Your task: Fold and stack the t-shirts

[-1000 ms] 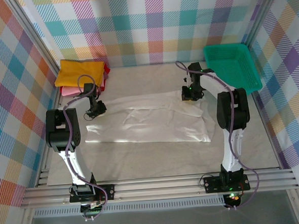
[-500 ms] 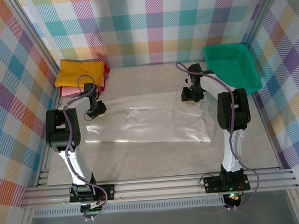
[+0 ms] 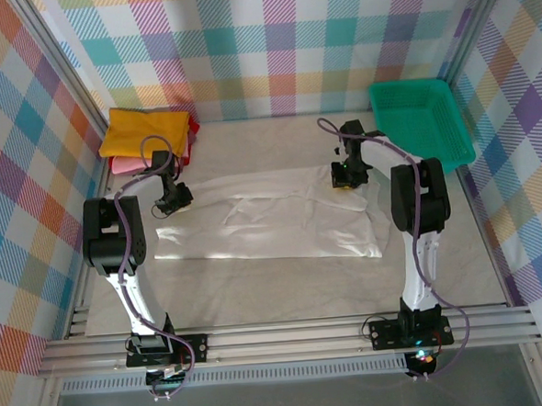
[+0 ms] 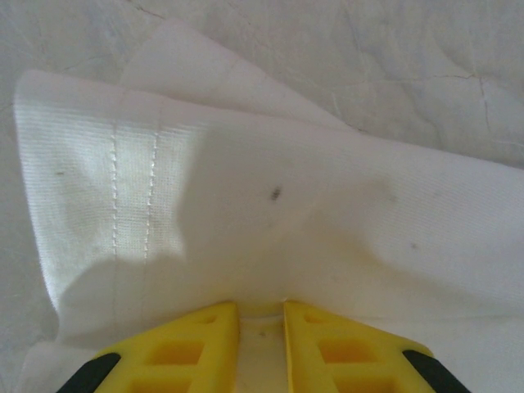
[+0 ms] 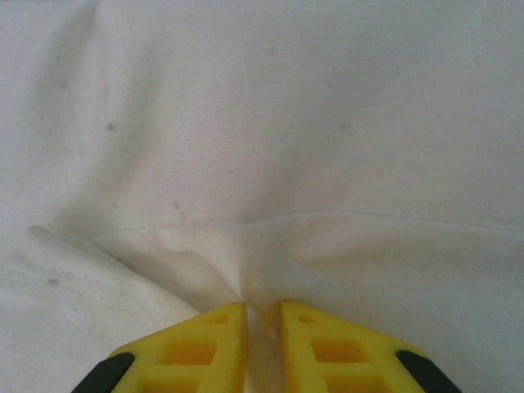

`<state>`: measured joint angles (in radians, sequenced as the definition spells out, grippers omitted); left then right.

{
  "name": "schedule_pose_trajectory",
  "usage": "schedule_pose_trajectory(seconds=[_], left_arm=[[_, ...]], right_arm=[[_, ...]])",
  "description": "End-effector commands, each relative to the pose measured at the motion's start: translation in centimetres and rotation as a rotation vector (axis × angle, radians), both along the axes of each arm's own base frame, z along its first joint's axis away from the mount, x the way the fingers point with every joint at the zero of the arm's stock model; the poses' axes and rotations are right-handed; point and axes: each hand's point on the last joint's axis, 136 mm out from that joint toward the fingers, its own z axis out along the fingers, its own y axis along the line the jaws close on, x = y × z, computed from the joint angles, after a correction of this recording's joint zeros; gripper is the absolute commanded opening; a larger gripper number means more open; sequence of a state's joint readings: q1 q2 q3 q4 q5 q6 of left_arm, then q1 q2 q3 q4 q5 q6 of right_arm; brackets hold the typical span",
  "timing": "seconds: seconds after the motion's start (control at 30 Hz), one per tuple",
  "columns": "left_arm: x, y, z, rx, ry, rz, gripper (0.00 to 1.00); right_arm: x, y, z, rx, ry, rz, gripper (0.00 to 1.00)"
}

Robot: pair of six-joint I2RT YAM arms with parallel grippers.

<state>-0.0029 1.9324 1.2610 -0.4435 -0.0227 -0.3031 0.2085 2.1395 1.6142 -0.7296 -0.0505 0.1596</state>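
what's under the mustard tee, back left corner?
Under the mustard tee, a pink tee peeks out along the near edge and a red tee along the right side. The rest of both is covered, so anything else beneath can't be seen.

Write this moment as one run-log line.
left gripper: shut on white cloth t-shirt | right gripper: shut on it | stack top: mustard-yellow folded t-shirt

Pastel plaid walls [image 3: 280, 46] stand beyond the jaws of the left gripper [image 3: 172, 202] and the right gripper [image 3: 346, 173], and out to either side of them. Grey matte tabletop [image 3: 285, 289] lies beneath the jaws. Aluminium rails [image 3: 288, 335] run along the near edge and both sides. Light even, shadows soft.
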Motion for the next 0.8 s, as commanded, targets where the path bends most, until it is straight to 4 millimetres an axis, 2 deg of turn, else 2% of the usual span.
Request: schedule_pose_trajectory(seconds=[0.0,0.23,0.33,0.4,0.5,0.53,0.57,0.67,0.77], left_arm=[[-1.3,0.5,-0.5,0.002,0.062,0.018,0.22],[-1.4,0.7,-0.1,0.010,0.058,0.018,0.22],[-1.4,0.7,-0.1,0.010,0.059,0.019,0.22],[-1.4,0.6,-0.1,0.009,0.060,0.019,0.22],[-1.4,0.7,0.0,0.010,0.058,0.020,0.22],[-1.4,0.6,0.0,0.009,0.057,0.019,0.22],[-1.3,0.6,0.0,0.006,0.057,0.018,0.22],[-1.3,0.4,-0.1,0.001,0.057,0.015,0.22],[-1.3,0.4,-0.1,-0.002,0.057,0.015,0.23]], right_arm=[[-0.5,0.3,2.3,0.050,-0.034,-0.006,0.15],[-1.9,0.1,4.2,0.061,-0.057,-0.021,0.08],[-2.5,0.1,4.3,0.064,-0.054,-0.020,0.07],[-2.9,0.2,4.4,0.073,-0.054,-0.014,0.00],[-3.3,0.2,4.0,0.080,-0.054,-0.016,0.00],[-3.2,0.0,3.8,0.067,-0.055,-0.021,0.16],[-3.1,-0.4,3.5,0.048,-0.056,-0.030,0.28],[-2.3,-1.1,3.4,0.004,-0.070,-0.054,0.37],[-1.8,-1.5,2.6,-0.030,-0.064,-0.049,0.39]])
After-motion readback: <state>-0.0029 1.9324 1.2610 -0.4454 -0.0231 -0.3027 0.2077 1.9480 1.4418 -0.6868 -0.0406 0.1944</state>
